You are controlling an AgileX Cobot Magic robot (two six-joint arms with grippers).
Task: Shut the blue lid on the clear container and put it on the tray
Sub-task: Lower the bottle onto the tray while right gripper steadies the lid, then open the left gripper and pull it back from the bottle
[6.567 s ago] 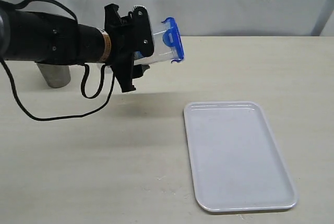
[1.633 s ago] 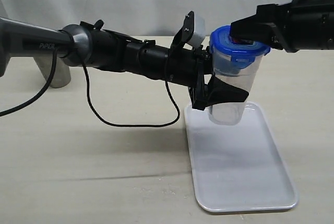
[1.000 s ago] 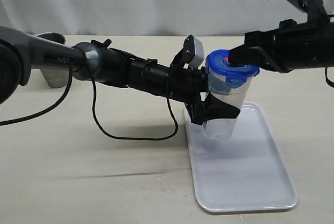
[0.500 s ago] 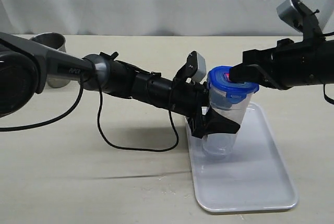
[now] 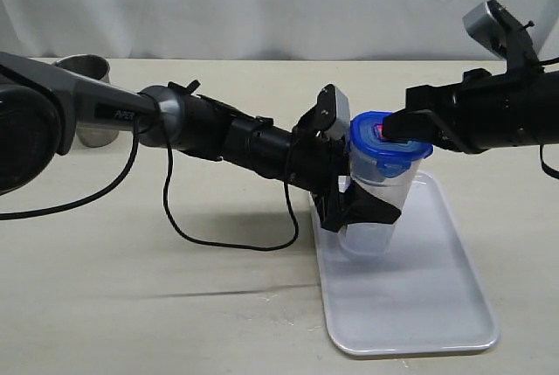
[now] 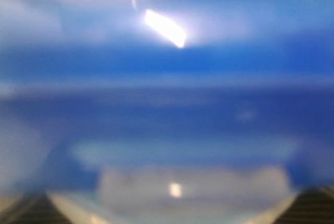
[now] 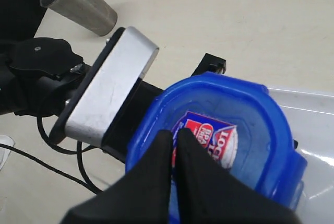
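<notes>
The clear container stands nearly upright over the left part of the tray, its base at or just above the tray's surface. My left gripper reaches in from the left and is shut round its body. The blue lid sits on its mouth. My right gripper comes from the right, shut, tips down on the lid. In the right wrist view the shut fingertips rest at the red-and-blue label of the blue lid. The left wrist view is filled by the blurred blue lid and clear container.
A steel cup stands at the back left, partly behind my left arm, and shows as the steel cup in the right wrist view. A black cable loops onto the table under the left arm. White cloth hangs behind the table.
Both arms have stayed at about the same height with the container and lid. The right fingertips have stayed on the lid.
</notes>
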